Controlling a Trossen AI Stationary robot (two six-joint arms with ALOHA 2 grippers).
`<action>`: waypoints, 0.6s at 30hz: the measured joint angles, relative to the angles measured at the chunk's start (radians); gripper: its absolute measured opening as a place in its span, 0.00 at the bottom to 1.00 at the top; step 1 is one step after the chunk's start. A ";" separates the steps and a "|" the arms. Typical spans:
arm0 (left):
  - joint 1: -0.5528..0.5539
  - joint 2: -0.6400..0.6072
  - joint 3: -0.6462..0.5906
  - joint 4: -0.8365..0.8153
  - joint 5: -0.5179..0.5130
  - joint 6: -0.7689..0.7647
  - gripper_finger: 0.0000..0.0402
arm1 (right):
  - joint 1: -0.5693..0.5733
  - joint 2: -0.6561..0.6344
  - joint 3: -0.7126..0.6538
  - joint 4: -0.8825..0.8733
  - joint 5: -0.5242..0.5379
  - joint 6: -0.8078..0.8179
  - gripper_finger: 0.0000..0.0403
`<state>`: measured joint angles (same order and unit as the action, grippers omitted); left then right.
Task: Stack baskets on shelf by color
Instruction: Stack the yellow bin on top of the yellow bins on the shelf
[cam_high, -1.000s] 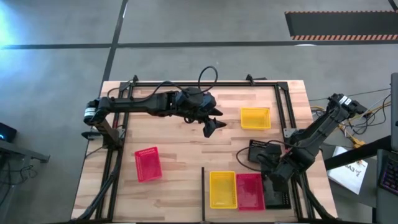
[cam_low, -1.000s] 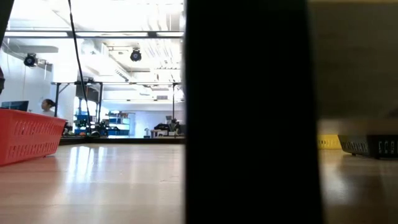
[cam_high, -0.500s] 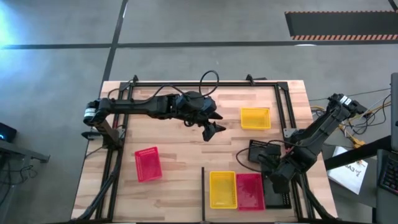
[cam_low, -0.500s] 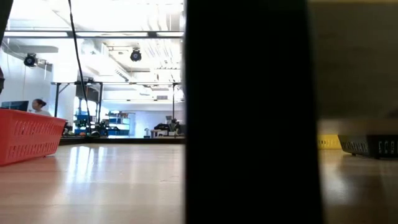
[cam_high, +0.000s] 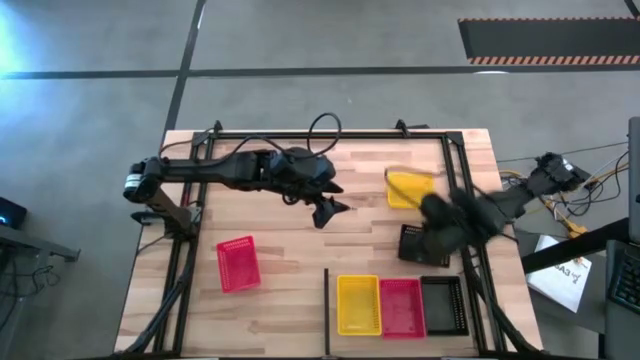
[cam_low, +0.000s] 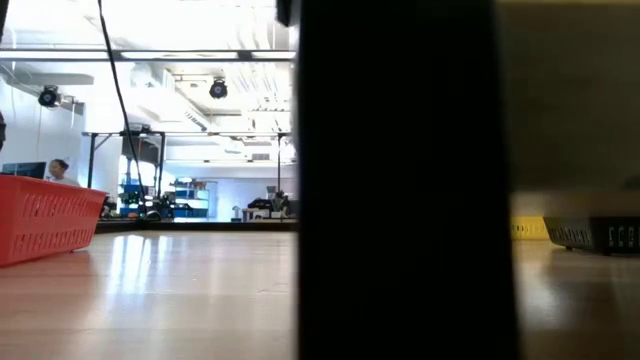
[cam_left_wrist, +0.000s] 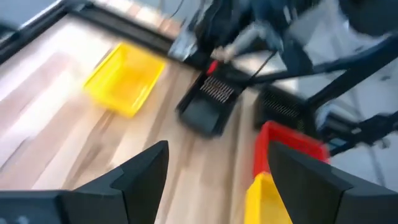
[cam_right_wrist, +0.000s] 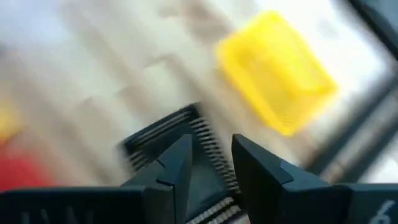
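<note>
Three baskets stand side by side on the shelf at the near edge: yellow (cam_high: 358, 305), pink-red (cam_high: 402, 305) and black (cam_high: 443, 305). A loose black basket (cam_high: 424, 246), a yellow one (cam_high: 408, 188) and a pink-red one (cam_high: 238, 263) lie on the table. My right gripper (cam_high: 436, 214), blurred by motion, is above the loose black basket (cam_right_wrist: 177, 140); its fingers stand a little apart and hold nothing (cam_right_wrist: 212, 152). My left gripper (cam_high: 326, 211) is open and empty over the table's middle (cam_left_wrist: 217, 155).
A thin black bar (cam_high: 326, 310) bounds the shelf on its left, and a black frame rail (cam_high: 470, 270) runs along its right. A black frame (cam_high: 320, 134) runs along the far edge. A wide dark shape (cam_low: 395, 180) blocks the middle of the low view.
My right gripper has gone quickly from the black basket on the shelf toward the table's far edge and now is over the loose black basket; the shelf's black basket stays beside the pink-red one. My left gripper has drifted a little toward the table's left and near edges.
</note>
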<state>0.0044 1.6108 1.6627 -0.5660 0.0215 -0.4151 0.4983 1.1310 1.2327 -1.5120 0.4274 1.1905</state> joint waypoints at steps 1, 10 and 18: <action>-0.001 -0.006 -0.001 -0.035 -0.013 -0.003 0.64 | -0.061 -0.009 -0.010 -0.007 -0.004 -0.001 0.27; -0.027 -0.034 -0.062 -0.133 -0.051 -0.102 0.64 | -0.718 -0.045 -0.191 0.105 -0.196 -0.426 0.32; -0.118 -0.075 -0.070 -0.134 -0.130 -0.106 0.64 | -1.081 -0.064 -0.352 0.206 -0.296 -0.623 0.48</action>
<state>-0.1139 1.5358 1.5924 -0.7002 -0.1082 -0.5213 -0.5828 1.0666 0.8810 -1.3058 0.1310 0.5678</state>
